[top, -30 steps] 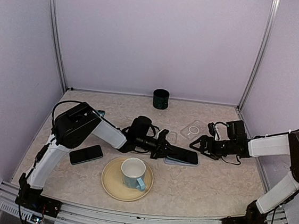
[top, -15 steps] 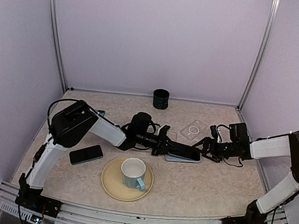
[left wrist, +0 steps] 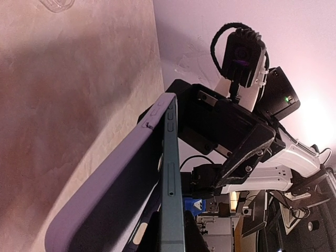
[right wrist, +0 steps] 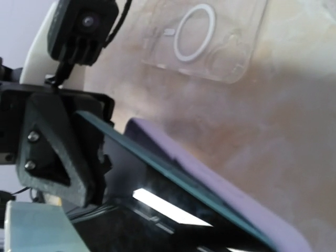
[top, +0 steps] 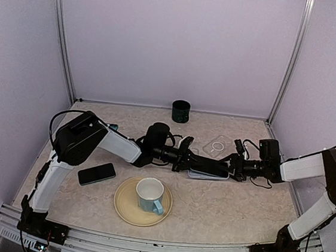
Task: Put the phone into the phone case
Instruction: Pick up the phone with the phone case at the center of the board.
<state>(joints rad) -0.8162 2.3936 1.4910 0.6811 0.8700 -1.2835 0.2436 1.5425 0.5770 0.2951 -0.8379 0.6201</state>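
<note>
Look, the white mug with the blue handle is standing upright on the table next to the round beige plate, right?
Not quite. The white mug with the blue handle is standing upright, but it is on the round beige plate, not next to it. The top external view shows this.

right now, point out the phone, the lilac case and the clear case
phone (left wrist: 171, 173): left wrist view, teal side edge
lilac case (left wrist: 113, 181): left wrist view, outer side
clear case (right wrist: 236, 47): right wrist view, beside the ring
</note>
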